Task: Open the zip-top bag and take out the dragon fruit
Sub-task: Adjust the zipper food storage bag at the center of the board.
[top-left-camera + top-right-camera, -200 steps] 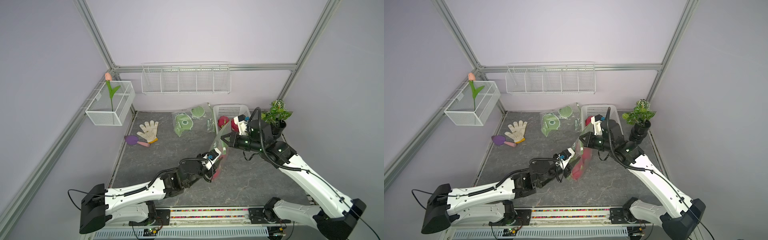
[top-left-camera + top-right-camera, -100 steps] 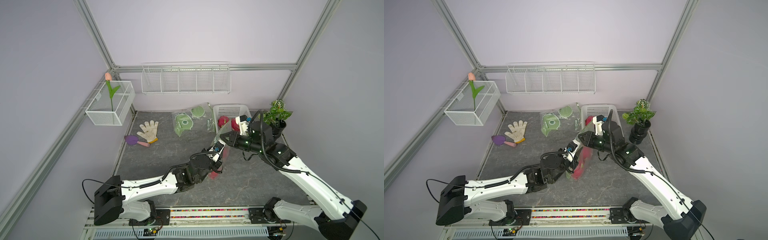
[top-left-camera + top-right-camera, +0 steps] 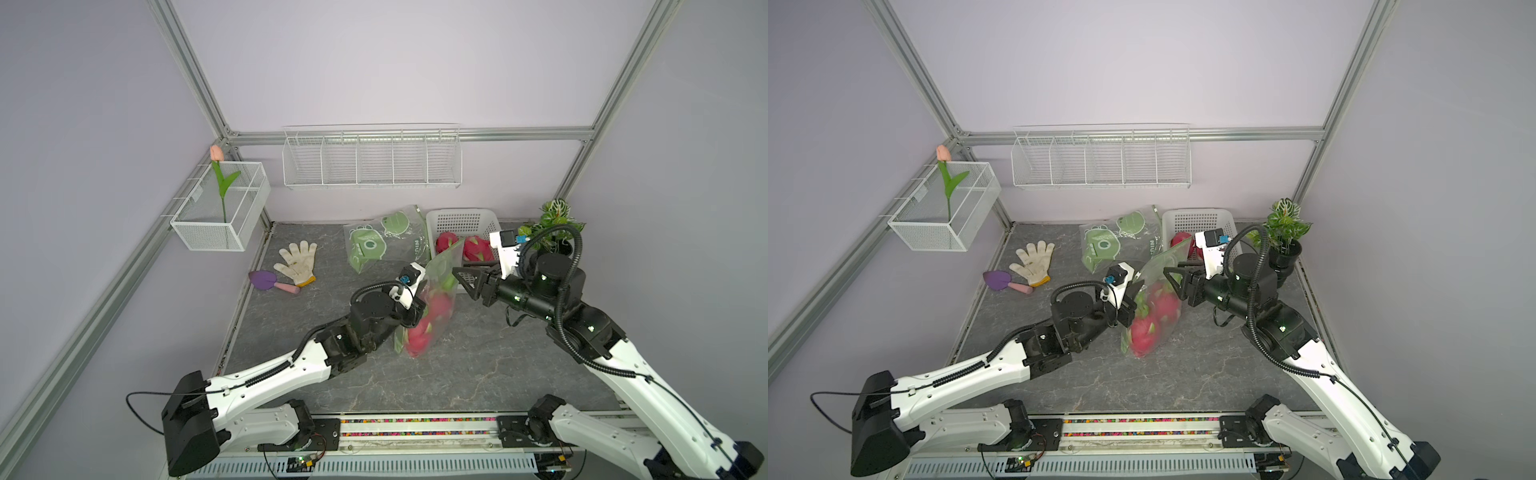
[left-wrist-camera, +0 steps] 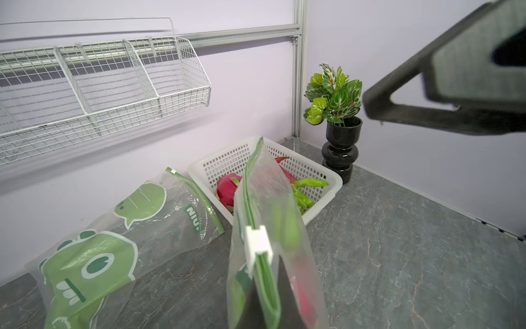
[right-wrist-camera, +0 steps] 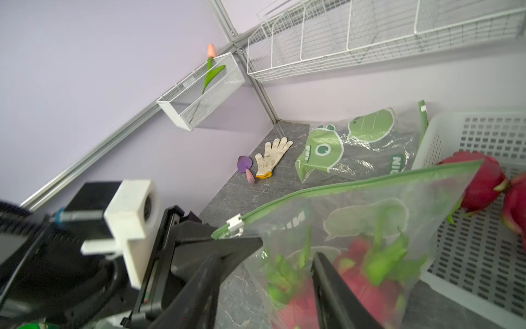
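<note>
Magenta dragon fruit [image 3: 417, 338] – two apparently left – are sitting in the upright zip-top bag [image 3: 442, 270] at frame centre, two already lying in the white basket [image 3: 461, 212] above-right, the left gripper [image 3: 419, 309] clenching the bag's edge, the right gripper [image 3: 463, 282] gaping released beside it.

Above the surface [image 3: 478, 374] a clear zip-top bag [image 3: 442, 274] hangs upright with magenta dragon fruit [image 3: 417, 338] inside, the left gripper [image 3: 419, 301] clamped on its side. The right gripper [image 3: 465, 283] sits just beside the bag's top, jaws spread; a white basket [image 3: 461, 218] behind holds two more fruits.
</note>
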